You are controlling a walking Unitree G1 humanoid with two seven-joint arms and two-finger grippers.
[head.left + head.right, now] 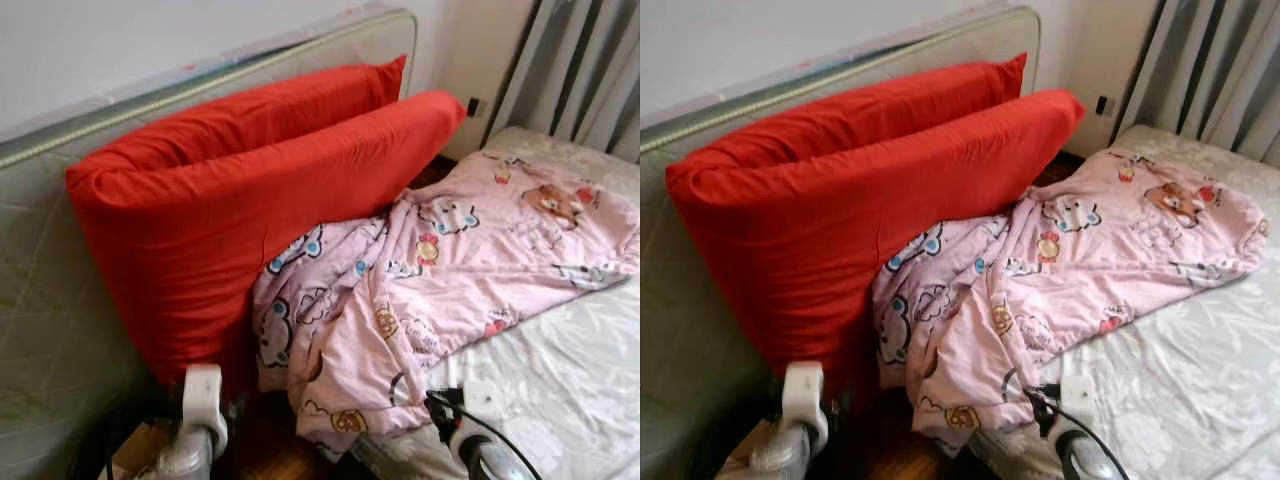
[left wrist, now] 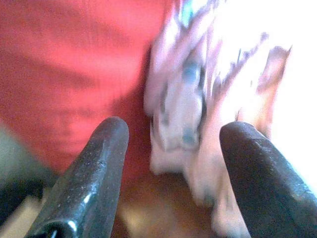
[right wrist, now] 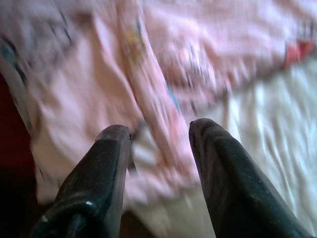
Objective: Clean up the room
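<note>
Left eye view: 1 red cushion [image 1: 250, 190], long and plump with a smooth matte cover, stands on edge, folded double, against a grey-green mattress stood on its side.
Upright mattress: quilted surface with stitched lines and a rounded top corner; it backs onto a pale wall [image 1: 120, 40].
Blanket: 1 pink quilt [image 1: 450, 270], soft and crumpled, printed with cartoon bears and other small figures; it lies bunched on the bed, touching the red cushion, with one end hanging over the bed's edge.
Bed: 1 mattress under a glossy white sheet [image 1: 560, 380] with a faint embossed pattern, wrinkled.
Curtain: grey pleated fabric [image 1: 580, 70] in vertical folds at the far corner, beside a dark wall socket [image 1: 473, 106].
Floor: dark brown wood [image 1: 270, 450] in the gap between upright mattress and bed.
Left wrist view: left gripper [image 2: 173, 163], 2 black glossy fingers [image 2: 89, 183] set wide apart, nothing between them; they point at the blurred seam where red cushion meets pink quilt.
Right wrist view: right gripper [image 3: 161, 163], 2 black fingers [image 3: 225, 183] parted, holding nothing; they point at the hanging edge of the quilt, with white sheet alongside.
Arms: 2, both low at the near edge, the left one before the cushion, the right one by the quilt's overhang.
</note>
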